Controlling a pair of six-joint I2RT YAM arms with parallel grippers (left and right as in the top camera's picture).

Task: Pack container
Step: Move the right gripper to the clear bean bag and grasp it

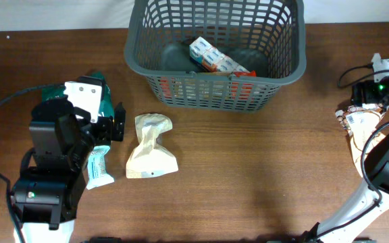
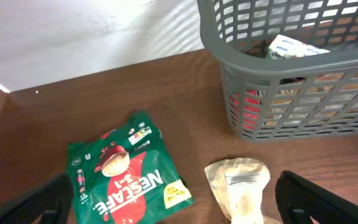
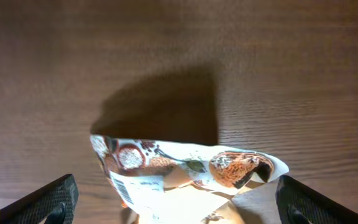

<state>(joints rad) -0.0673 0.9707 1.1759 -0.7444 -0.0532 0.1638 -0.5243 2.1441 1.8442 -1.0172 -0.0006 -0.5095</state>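
item: large dark grey plastic basket with lattice-slotted sides [image 1: 215,74], at the far centre of the brown wooden table [image 1: 262,182]; one white-and-orange packet [image 1: 211,55] lies inside. left gripper [image 2: 173,196]: jaws spread wide, empty, hanging above the green foil nescafe pack [image 2: 126,177] and the crumpled beige paper pouch [image 2: 240,186]. right gripper [image 3: 176,196]: jaws spread wide, empty, over a white packet printed with brown food pictures [image 3: 185,171] at the right edge. advice, as a judgement: centre on one packet only, come straight down, close across its narrow part, and lift clear of the rim before crossing. in the way: the beige pouch lies just beside the green pack; a small pale blue-and-white packet [image 1: 98,169] sits partly under the left arm; the basket's near wall faces both arms.
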